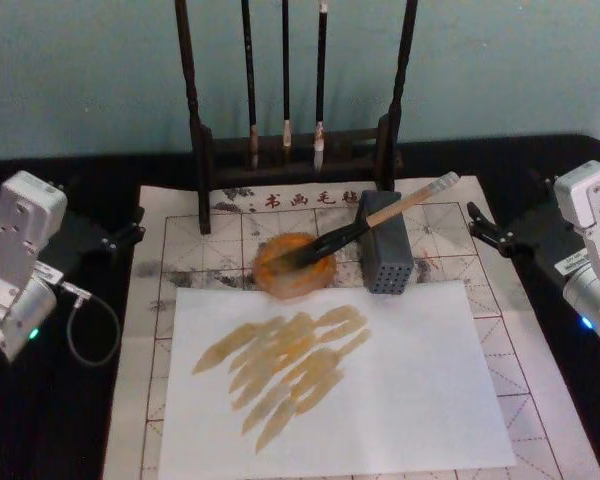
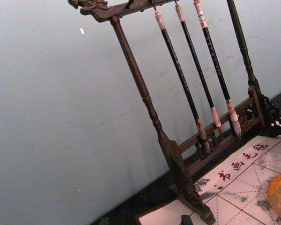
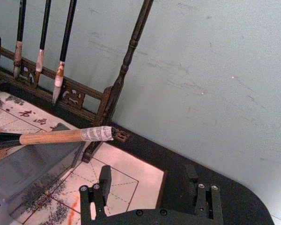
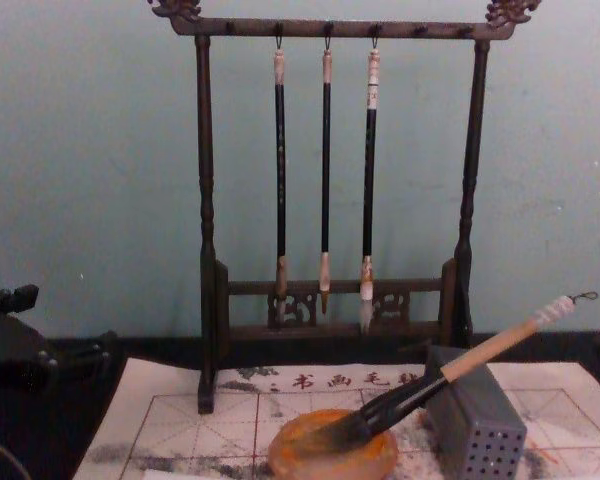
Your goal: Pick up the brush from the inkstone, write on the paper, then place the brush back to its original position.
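The brush [image 1: 380, 213] lies slanted, its black bristles in the round orange-brown inkstone [image 1: 294, 266] and its bamboo handle propped on a grey perforated box [image 1: 385, 256]. In the right wrist view the brush [image 3: 61, 136] crosses over that box. The gridded paper [image 1: 185, 250] with printed characters covers the table; a plain white sheet [image 1: 400, 390] bearing tan brush strokes lies on it. My left gripper [image 1: 130, 232] rests open at the paper's left edge. My right gripper [image 1: 485, 227] [image 3: 148, 178] is open at the right edge, empty and apart from the brush.
A dark wooden rack [image 1: 205, 150] [image 4: 208, 280] stands behind the inkstone with three thin black-handled brushes [image 4: 325, 180] hanging from it. A pale wall rises behind it. A loose cable [image 1: 80, 325] loops beside the left arm on the black table.
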You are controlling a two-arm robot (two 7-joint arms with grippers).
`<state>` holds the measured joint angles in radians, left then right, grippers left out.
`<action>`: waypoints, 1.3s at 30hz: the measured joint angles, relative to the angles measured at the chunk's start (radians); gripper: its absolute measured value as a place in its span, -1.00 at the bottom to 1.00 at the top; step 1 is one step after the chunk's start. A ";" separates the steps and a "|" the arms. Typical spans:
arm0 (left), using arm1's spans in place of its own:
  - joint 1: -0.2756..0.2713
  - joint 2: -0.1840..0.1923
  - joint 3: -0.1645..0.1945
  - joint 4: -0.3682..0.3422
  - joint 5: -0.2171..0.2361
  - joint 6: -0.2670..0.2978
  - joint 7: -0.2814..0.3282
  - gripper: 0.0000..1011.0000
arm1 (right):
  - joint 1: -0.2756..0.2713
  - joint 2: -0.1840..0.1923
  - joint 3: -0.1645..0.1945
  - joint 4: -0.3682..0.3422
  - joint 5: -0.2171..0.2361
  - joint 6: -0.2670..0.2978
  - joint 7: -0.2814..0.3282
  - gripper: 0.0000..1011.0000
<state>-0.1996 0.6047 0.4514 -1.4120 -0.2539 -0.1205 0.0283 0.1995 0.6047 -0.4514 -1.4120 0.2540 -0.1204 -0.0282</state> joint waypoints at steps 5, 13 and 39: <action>0.000 0.000 0.000 0.000 0.000 0.000 0.000 0.98 | 0.000 0.000 0.000 0.000 0.000 0.000 0.000 0.98; 0.000 0.000 0.000 0.000 0.000 0.000 0.000 0.98 | 0.000 0.000 0.000 0.000 0.000 0.000 0.000 0.98; 0.000 0.000 0.000 0.000 0.000 0.000 0.000 0.98 | 0.000 0.000 0.000 0.000 0.000 0.000 0.000 0.98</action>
<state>-0.1995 0.6047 0.4514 -1.4120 -0.2539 -0.1205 0.0283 0.1995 0.6047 -0.4514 -1.4120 0.2539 -0.1205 -0.0283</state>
